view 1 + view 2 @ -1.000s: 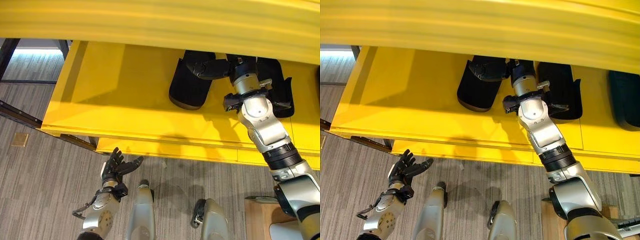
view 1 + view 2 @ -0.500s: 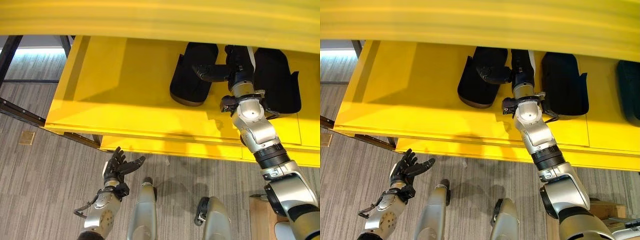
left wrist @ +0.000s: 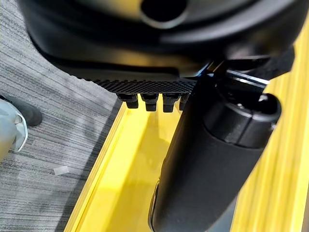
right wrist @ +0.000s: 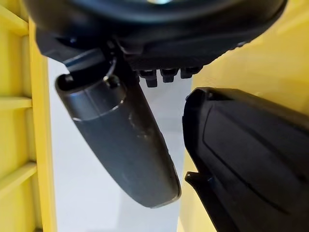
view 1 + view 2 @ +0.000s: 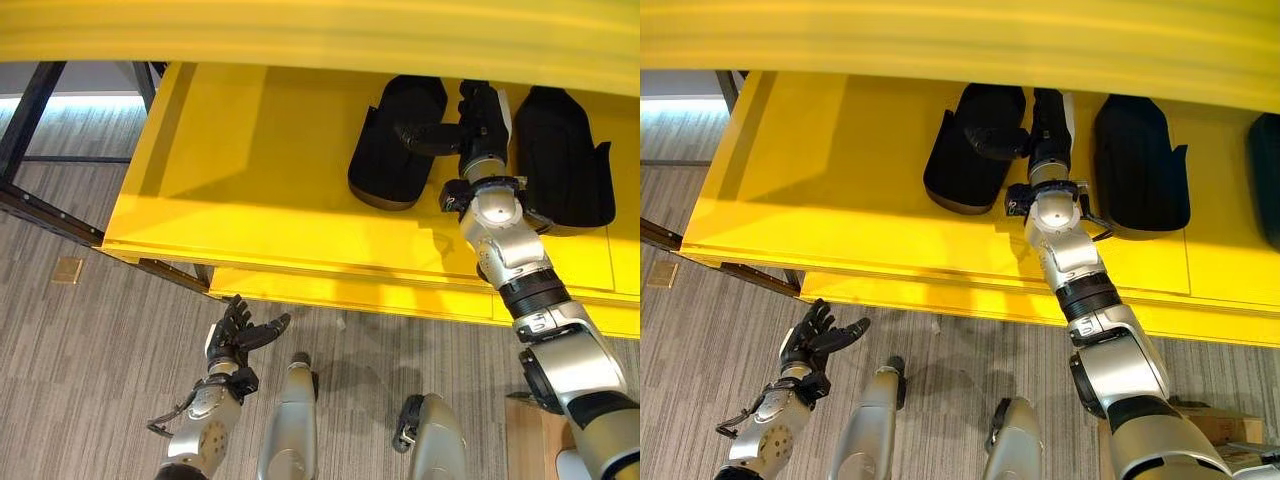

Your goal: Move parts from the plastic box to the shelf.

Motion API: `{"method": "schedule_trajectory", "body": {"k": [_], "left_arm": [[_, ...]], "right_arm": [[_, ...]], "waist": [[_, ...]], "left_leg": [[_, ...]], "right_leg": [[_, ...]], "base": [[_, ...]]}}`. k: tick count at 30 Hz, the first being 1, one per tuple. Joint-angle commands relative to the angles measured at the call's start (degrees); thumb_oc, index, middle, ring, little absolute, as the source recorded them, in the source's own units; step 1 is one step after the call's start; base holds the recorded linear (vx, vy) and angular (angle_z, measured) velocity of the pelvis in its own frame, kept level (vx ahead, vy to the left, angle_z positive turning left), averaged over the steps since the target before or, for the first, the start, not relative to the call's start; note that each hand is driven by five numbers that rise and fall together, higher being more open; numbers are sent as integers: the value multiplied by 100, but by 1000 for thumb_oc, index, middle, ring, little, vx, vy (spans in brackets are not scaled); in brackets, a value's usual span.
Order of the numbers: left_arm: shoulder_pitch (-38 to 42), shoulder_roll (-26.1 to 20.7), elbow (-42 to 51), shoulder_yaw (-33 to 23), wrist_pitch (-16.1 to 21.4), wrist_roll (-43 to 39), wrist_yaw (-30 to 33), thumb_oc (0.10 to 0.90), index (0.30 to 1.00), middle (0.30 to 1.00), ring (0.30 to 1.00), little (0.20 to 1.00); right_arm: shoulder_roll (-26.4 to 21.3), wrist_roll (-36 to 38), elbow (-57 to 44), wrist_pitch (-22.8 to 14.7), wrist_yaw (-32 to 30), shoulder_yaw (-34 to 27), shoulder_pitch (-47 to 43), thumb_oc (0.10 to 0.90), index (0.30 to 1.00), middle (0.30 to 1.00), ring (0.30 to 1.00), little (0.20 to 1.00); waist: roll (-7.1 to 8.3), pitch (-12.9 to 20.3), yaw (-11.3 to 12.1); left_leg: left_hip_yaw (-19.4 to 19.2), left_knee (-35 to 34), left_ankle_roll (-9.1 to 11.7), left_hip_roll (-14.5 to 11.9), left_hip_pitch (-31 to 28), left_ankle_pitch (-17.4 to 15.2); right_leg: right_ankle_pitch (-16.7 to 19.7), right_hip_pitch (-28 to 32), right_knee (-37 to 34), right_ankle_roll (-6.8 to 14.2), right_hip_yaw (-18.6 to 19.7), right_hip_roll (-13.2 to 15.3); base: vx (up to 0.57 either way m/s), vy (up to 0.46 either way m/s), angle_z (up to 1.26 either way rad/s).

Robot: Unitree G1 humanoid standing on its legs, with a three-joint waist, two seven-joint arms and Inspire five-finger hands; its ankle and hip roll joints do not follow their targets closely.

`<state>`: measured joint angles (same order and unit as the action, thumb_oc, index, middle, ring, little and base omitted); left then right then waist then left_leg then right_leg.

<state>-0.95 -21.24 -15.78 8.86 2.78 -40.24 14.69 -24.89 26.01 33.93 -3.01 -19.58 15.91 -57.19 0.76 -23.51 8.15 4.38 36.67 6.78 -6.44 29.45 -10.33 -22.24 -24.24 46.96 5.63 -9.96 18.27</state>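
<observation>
Wide bare yellow shelf (image 5: 250, 170) on the left; right hand (image 5: 478, 115) open between two black parts (image 5: 395, 140); left hand (image 5: 238, 335) open below.

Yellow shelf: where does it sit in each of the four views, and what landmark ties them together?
Left eye view: the yellow shelf spans the upper half.
Right eye view: again across the upper half.
Left wrist view: a yellow strip past the left hand.
Right wrist view: yellow surface behind a black moulded part.
Landmark: a black moulded part lying on the shelf beside the right hand.
</observation>
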Motion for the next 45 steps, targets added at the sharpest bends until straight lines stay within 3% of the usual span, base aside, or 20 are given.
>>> {"method": "schedule_trajectory", "body": {"k": [1, 19, 45], "left_arm": [[27, -370, 490, 67, 561, -35, -22, 900, 1000, 1000, 1000, 1000], [-39, -396, 559, 56, 609, -43, -23, 900, 1000, 1000, 1000, 1000], [-128, -389, 622, -35, 715, -95, -45, 900, 1000, 1000, 1000, 1000]], "right_arm": [[-311, -144, 51, -507, -109, -96, -1280, 900, 1000, 1000, 1000, 1000], [-820, -393, 339, -334, -41, 124, -1380, 900, 1000, 1000, 1000, 1000], [-1153, -813, 804, -254, 179, 800, -1917, 900, 1000, 1000, 1000, 1000]], "waist": [[-3, 227, 114], [-161, 124, 208], [-130, 108, 249]], "left_leg": [[211, 239, -287, -100, -258, -468], [214, 132, -301, -43, -147, -386], [240, -3, -284, 4, -46, -312]], "right_leg": [[627, 214, -556, 14, 201, -25], [589, 67, -504, 20, 149, 43], [586, -64, -470, 13, 99, 92]], "base": [[4, -13, 3], [3, -2, 1], [2, 0, 0]]}}
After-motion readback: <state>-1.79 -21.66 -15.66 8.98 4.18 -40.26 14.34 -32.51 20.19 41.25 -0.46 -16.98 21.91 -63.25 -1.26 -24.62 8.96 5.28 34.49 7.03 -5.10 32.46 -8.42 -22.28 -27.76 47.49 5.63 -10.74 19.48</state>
